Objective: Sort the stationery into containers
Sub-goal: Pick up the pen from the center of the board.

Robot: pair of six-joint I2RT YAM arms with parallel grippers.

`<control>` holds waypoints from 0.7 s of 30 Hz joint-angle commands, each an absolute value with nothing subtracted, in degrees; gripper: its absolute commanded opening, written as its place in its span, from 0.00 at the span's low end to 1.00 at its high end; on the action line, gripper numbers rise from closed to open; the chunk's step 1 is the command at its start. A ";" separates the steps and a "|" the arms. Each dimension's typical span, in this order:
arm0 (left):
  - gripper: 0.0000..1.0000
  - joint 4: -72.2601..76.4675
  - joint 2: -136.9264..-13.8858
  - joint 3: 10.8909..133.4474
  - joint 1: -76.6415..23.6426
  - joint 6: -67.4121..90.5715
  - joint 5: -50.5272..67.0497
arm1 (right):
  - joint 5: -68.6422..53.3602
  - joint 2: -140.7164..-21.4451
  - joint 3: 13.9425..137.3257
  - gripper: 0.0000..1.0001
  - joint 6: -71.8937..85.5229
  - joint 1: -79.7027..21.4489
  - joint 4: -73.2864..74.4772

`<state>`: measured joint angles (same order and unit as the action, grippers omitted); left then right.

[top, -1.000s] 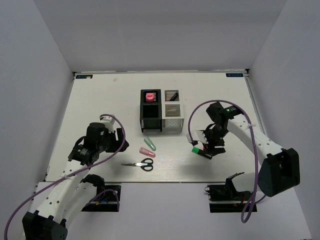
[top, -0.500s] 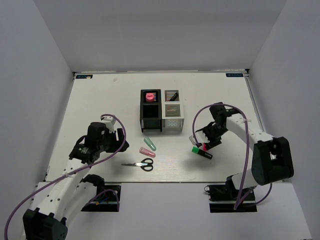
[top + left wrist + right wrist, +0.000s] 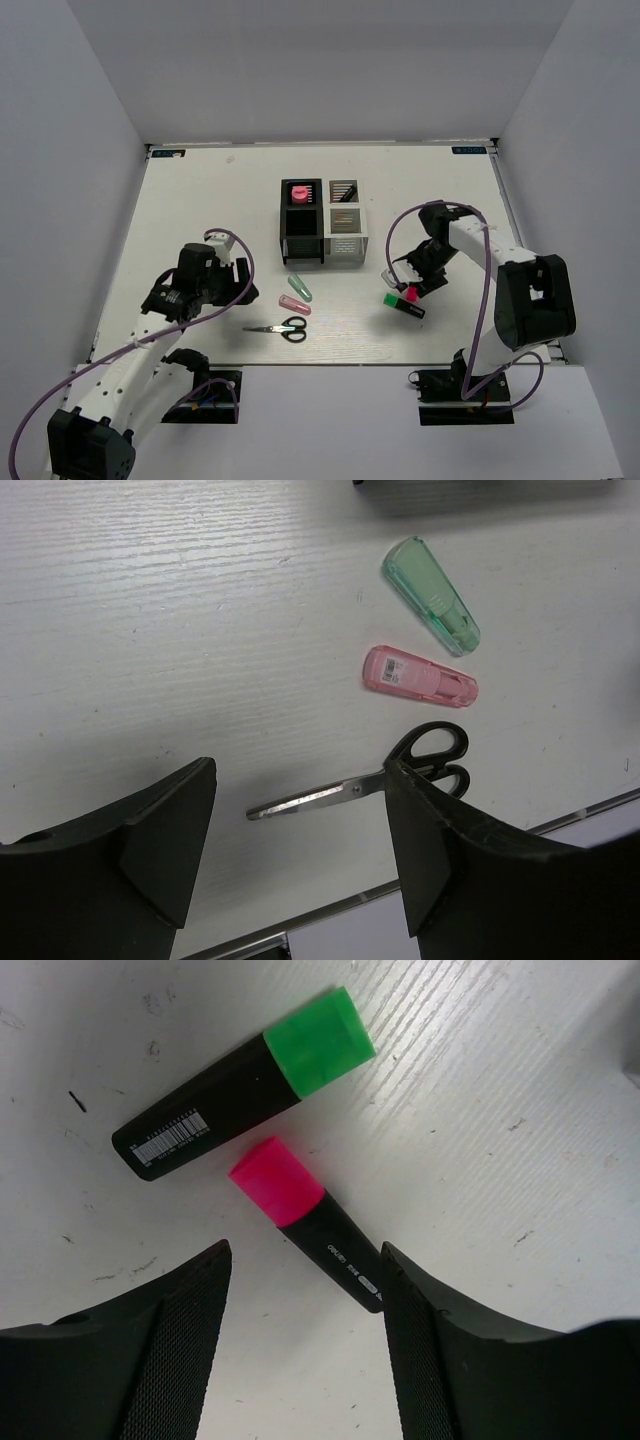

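The black-handled scissors (image 3: 380,780) lie on the table with the blade between my left gripper's (image 3: 298,770) open fingers. They also show in the top view (image 3: 281,328). A pale green capsule (image 3: 432,608) and a pink capsule (image 3: 420,675) lie just beyond them. My right gripper (image 3: 305,1252) is open, low over the pink-capped highlighter (image 3: 305,1218), whose black end lies between the fingers. The green-capped highlighter (image 3: 240,1085) lies beside it. The four slatted containers (image 3: 320,222) stand mid-table. The pink tube (image 3: 298,193) stands in the back left black one.
A dark marker-like item (image 3: 346,192) leans in the back right white box. The table's front edge (image 3: 330,910) runs just below the scissors. White walls enclose the table on three sides. My left gripper (image 3: 236,278) sits left of the capsules, and my right gripper (image 3: 415,276) sits right of the boxes.
My right arm has folded lower and its gripper has come down over the pink-capped highlighter beside the green one. My left arm has barely moved.
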<state>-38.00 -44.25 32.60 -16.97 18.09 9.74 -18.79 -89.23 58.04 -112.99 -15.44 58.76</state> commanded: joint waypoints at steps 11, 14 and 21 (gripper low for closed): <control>0.79 -38.67 -45.35 33.75 -16.79 17.40 9.32 | -17.40 -89.65 49.84 0.64 -131.22 -15.29 46.41; 0.79 -38.67 -45.53 33.75 -16.79 17.40 9.05 | -16.70 -90.00 48.96 0.64 -130.96 -15.47 42.63; 0.79 -38.67 -45.70 33.75 -16.79 17.40 8.70 | -14.24 -92.89 49.66 0.62 -133.32 -15.29 42.88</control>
<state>-38.61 -45.67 32.60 -16.97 18.02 9.43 -16.40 -89.52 50.06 -112.95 -15.44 46.00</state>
